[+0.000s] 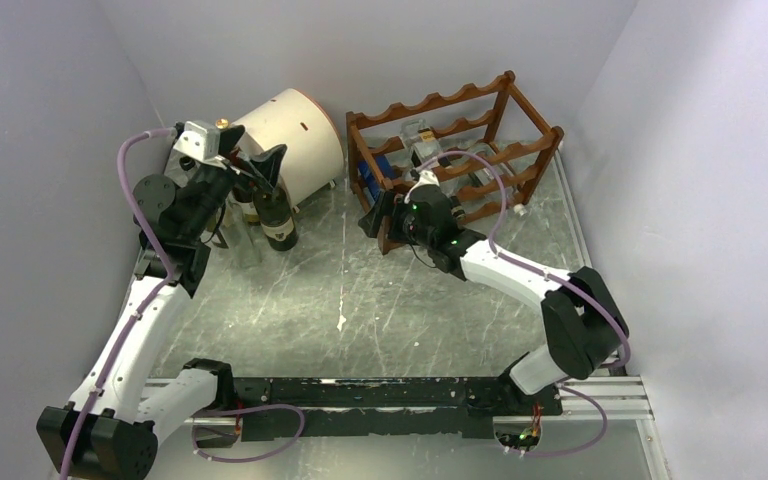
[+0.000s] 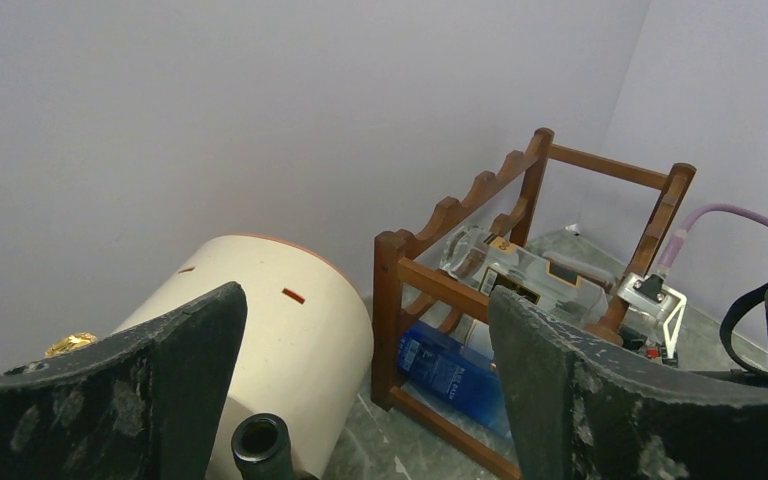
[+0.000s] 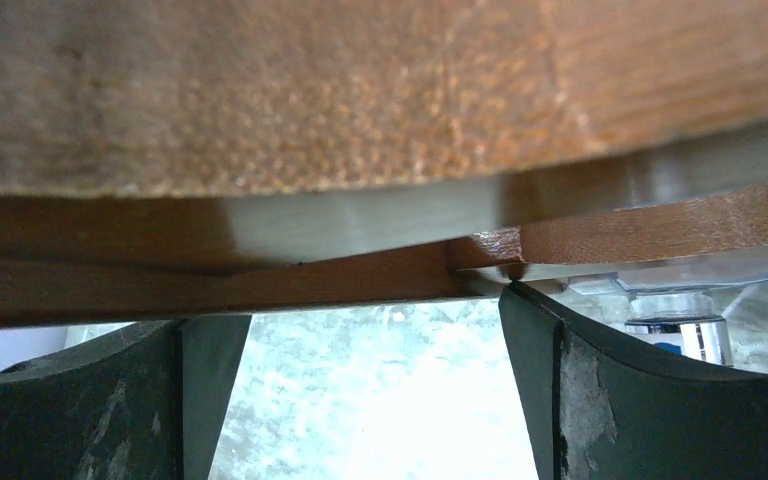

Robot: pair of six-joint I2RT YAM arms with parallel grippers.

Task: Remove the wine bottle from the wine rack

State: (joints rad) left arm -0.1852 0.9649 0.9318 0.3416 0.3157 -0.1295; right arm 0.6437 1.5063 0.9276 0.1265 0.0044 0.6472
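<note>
The reddish-brown wine rack (image 1: 457, 97) stands at the back right. It holds a blue bottle (image 1: 370, 176) low on its left and clear bottles (image 1: 422, 137) higher up. A dark wine bottle (image 1: 278, 218) stands upright on the table beside the cream drum, off the rack. My left gripper (image 1: 257, 172) is open just above its neck. In the left wrist view the bottle's mouth (image 2: 260, 445) sits low between the spread fingers (image 2: 110, 400), nearer the left one. My right gripper (image 1: 378, 218) is open and empty at the rack's front left corner, with a rack rail (image 3: 360, 100) close above its fingertips.
A cream cylindrical drum (image 1: 295, 135) lies on its side at the back, left of the rack. A gold-topped object (image 2: 70, 343) shows behind the left gripper. Grey walls close in on three sides. The table surface (image 1: 360, 300) is scuffed grey-green.
</note>
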